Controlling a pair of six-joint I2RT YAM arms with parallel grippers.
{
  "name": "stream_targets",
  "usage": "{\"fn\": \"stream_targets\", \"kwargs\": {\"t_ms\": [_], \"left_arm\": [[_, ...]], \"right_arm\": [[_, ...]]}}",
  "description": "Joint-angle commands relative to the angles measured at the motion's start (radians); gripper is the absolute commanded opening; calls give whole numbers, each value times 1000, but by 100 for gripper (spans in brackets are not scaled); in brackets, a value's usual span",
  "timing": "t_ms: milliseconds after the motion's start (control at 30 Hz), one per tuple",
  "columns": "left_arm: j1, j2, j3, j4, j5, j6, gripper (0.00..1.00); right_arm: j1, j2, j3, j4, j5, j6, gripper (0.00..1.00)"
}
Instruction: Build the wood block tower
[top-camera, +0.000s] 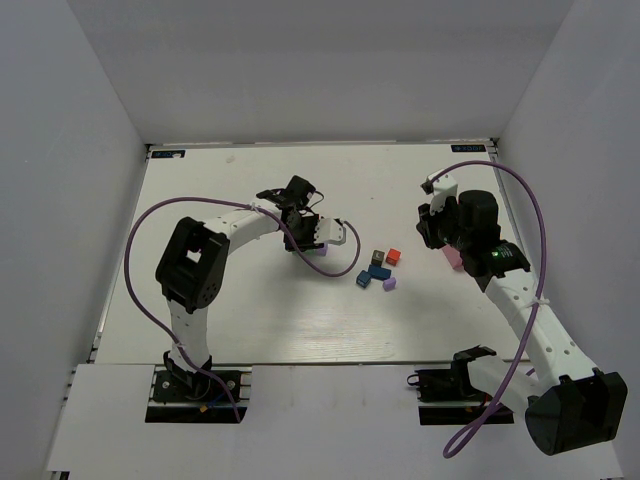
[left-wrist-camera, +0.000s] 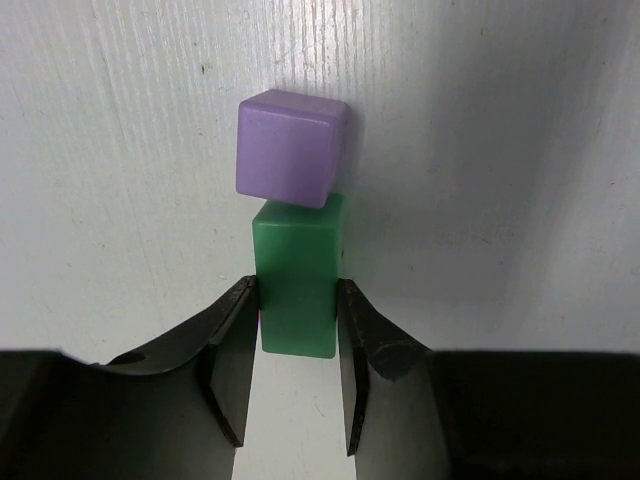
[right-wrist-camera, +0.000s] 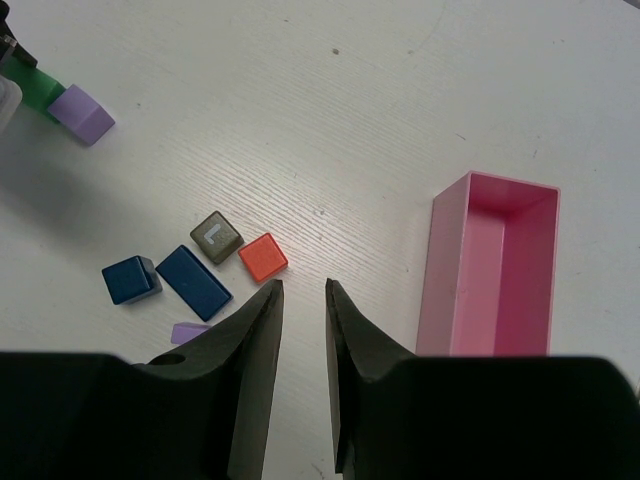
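My left gripper (left-wrist-camera: 297, 290) is shut on a green bar (left-wrist-camera: 298, 250), its jaws pressed on the bar's two sides. A purple cube (left-wrist-camera: 290, 145) touches the bar's far end; I cannot tell if it rests on the bar. In the top view this pair sits under the left gripper (top-camera: 318, 240). Loose wood blocks lie mid-table: a red one (right-wrist-camera: 263, 257), a dark one (right-wrist-camera: 216, 237), a blue bar (right-wrist-camera: 193, 282), a blue cube (right-wrist-camera: 130, 279) and a flat purple piece (right-wrist-camera: 188, 332). My right gripper (right-wrist-camera: 302, 288) hangs open and empty just right of the red block.
A pink rectangular tray (right-wrist-camera: 440, 270) stands empty on the table right of the right gripper, seen under the right arm as the tray (top-camera: 453, 258) in the top view. White walls enclose the table on three sides.
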Motion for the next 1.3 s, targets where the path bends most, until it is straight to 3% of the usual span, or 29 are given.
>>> {"fn": "stream_targets", "kwargs": {"t_ms": [0,1267], "left_arm": [[-5,-6,31,-18,39,14,0],[-5,-6,13,18,15,-14,0]], "right_arm": [[2,-1,-10,31,-6,-13,30],[-1,0,-8,31,-6,-12,30]]}}
